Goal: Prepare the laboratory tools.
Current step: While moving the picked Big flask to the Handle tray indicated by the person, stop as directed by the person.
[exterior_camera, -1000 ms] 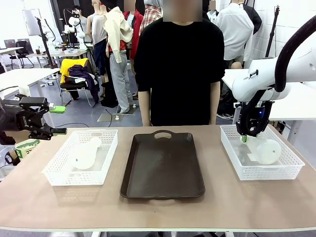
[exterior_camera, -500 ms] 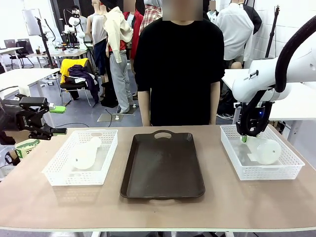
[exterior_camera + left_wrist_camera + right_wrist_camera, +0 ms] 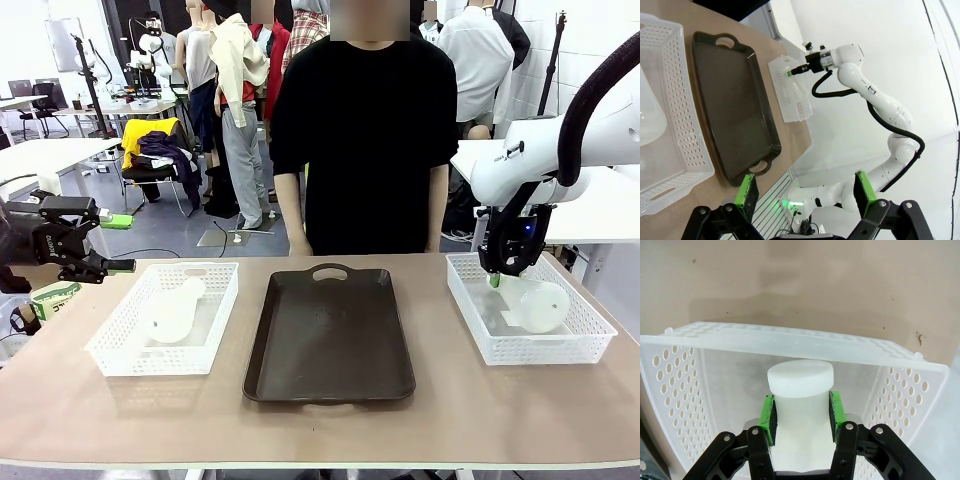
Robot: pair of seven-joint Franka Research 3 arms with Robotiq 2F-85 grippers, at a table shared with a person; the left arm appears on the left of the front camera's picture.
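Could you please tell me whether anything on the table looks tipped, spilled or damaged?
Both conical flasks lie on their sides, not upright: the left flask in the left mesh basket, the right flask in the right mesh basket, its neck clamped by the right hand. No spill or damage is visible.

the person's forearm [image 3: 297,212] at picture left has shifted slightly inward

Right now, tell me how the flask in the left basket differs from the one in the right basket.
Grip: the right claw is shut on the neck of the right flask; the left flask lies free, with the open left claw off to its side.
Pose: the left flask's neck points far-right, the right flask's far-left.
Both are frosted white cones with narrow necks.
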